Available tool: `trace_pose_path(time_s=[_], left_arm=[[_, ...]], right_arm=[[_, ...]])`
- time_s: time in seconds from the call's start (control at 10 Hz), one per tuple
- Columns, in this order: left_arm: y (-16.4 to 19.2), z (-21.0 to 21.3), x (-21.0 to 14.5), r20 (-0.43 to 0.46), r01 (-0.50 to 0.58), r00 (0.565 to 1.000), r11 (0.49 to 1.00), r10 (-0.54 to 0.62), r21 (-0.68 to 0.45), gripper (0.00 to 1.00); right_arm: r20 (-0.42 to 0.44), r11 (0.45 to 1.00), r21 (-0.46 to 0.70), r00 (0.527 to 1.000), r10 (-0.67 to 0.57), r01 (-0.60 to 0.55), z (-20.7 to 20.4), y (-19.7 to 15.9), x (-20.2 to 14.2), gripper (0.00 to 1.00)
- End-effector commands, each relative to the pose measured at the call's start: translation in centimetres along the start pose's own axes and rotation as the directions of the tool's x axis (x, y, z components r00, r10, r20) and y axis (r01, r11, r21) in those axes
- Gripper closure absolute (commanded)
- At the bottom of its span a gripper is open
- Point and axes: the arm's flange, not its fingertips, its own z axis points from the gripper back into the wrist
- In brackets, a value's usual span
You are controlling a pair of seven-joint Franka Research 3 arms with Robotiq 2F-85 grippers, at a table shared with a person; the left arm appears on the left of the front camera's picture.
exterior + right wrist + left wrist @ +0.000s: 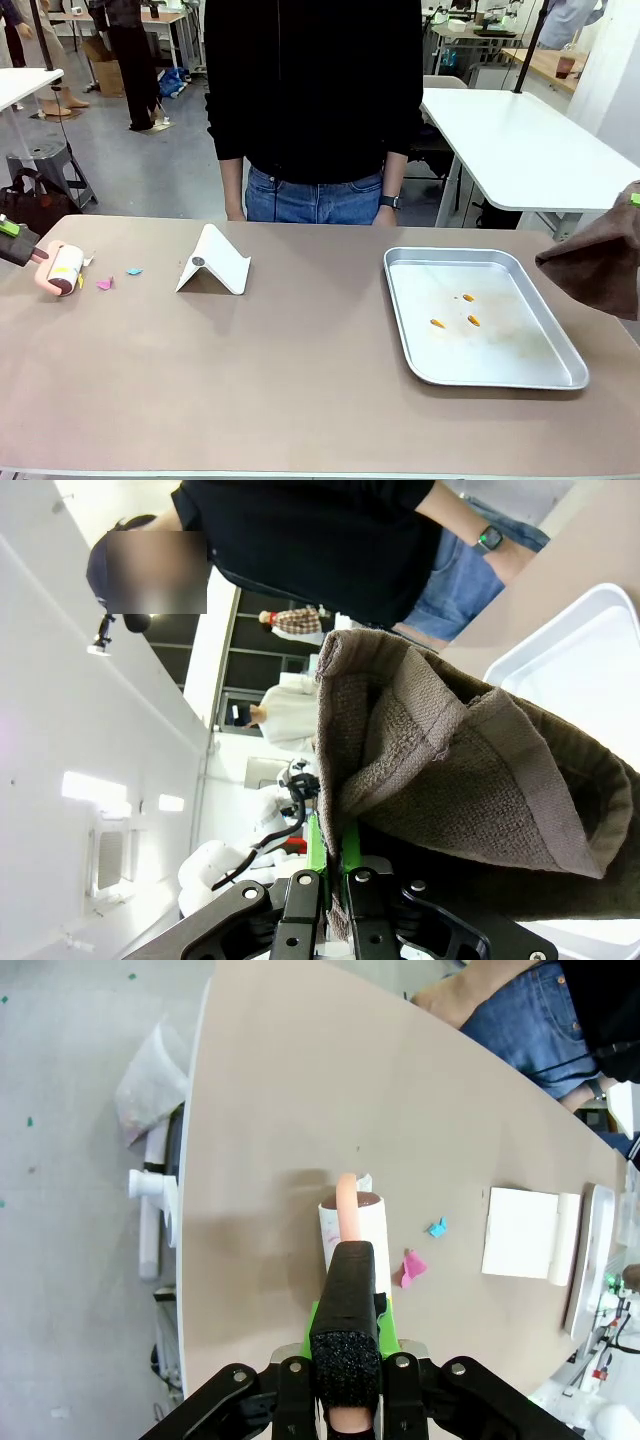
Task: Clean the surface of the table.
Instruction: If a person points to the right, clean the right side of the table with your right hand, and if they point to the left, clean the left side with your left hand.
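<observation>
The tan-brown table (300, 380) runs across the front view. At its left edge my left gripper (27, 250) is shut on the pink handle of a lint roller (62, 270), whose white drum rests on the tabletop. The left wrist view shows that gripper (348, 1265) clamped on the handle, with the roller (356, 1222) just ahead. A pink paper scrap (104, 284) and a blue one (134, 271) lie right of the roller. At the right edge my right gripper (633, 200) holds a brown cloth (598, 262) above the table; in the right wrist view the cloth (450, 770) hangs from the shut gripper (333, 855).
A white folded card stand (213, 262) sits left of centre. A shiny metal tray (560, 372) at the right holds three orange scraps (468, 298). A person in a black top stands at the far edge. White tables are behind.
</observation>
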Motion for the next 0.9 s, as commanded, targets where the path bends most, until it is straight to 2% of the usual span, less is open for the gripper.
trace_pose_path(time_s=[0.0,0.4,0.8], left_arm=[[-0.1,-0.3,0.6,0.026,-0.02,0.999,1.0,0.02,0.013,0.78],[0.0,-1.8,0.5,-0.042,-0.034,0.998,0.998,0.036,0.046,0.78],[-2.7,-3.0,0.0,-0.079,0.011,0.997,0.999,-0.008,0.03,0.78]], right_arm=[[0.0,1.0,0.001,1.0,-0.003,0.003,0.2,0.2,0.0,1.0],[0.0,1.0,0.001,1.0,-0.003,0.003,0.2,0.2,0.0,1.0],[0.0,1.0,0.001,1.0,-0.003,0.003,0.2,0.2,0.0,1.0]])
